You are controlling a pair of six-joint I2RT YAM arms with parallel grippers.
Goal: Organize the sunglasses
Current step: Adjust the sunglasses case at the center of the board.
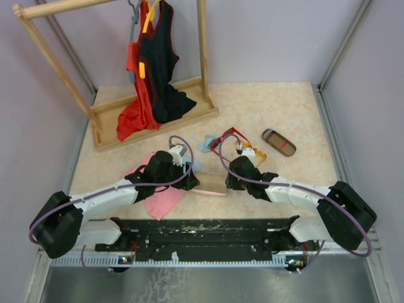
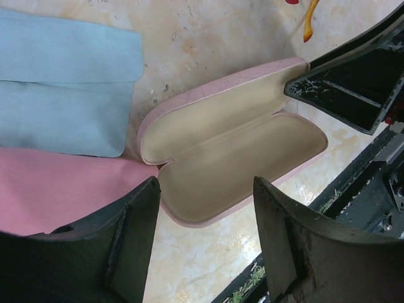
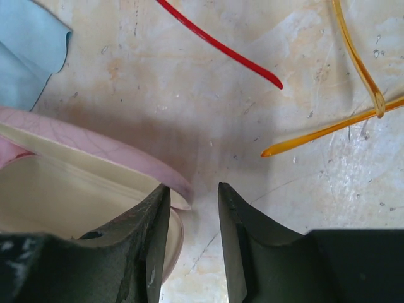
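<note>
**Open case ready, sunglasses not yet in it**

The left tool [image 2: 205, 186] hangs wide over the open pink case [image 2: 233, 145], which is empty (cream lining bare). The right tool [image 3: 194, 189] is narrow at the case's end and clamps nothing visible. The red sunglasses [image 1: 230, 136] and orange-yellow sunglasses [image 1: 257, 153] lie just beyond on the counter [image 1: 284, 107]. Best to steady the case, then lift one pair by its bridge. The brown striped case [image 1: 278, 142] lies shut.

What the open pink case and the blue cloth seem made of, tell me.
The pink case: probably a faux leather shell, matte with fine crackle grain; its cream lining looks soft, felt-like. The blue cloth: likely microfibre, matte, lying limp and folded flat.
</note>
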